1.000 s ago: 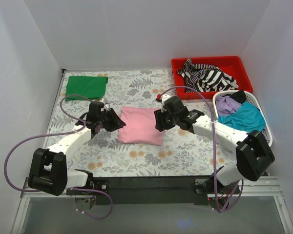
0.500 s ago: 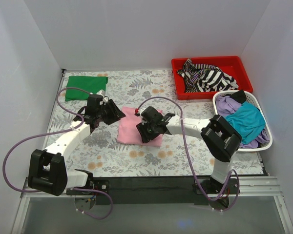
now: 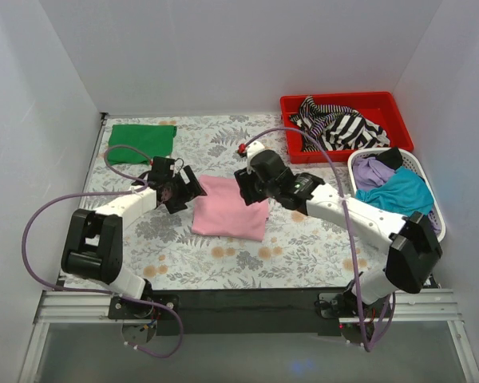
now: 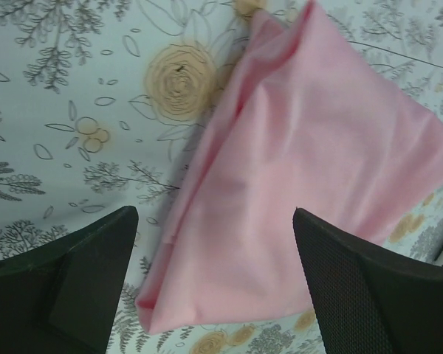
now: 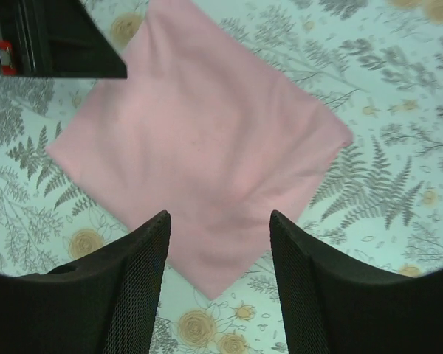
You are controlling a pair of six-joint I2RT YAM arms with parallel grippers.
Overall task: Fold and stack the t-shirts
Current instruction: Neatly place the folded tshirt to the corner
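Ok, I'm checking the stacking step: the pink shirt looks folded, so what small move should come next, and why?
Probably close the left gripper on the left edge of the pink shirt. The shirt lies folded flat, that gripper and the right gripper hang open at its edges, and a folded green shirt lies at the back left, likely the stack.

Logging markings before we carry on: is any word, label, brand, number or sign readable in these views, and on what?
None can be read in any view.
The pink t-shirt, green t-shirt and striped t-shirt show no print or tag.
The red bin, white basket and floral table cover show no lettering.
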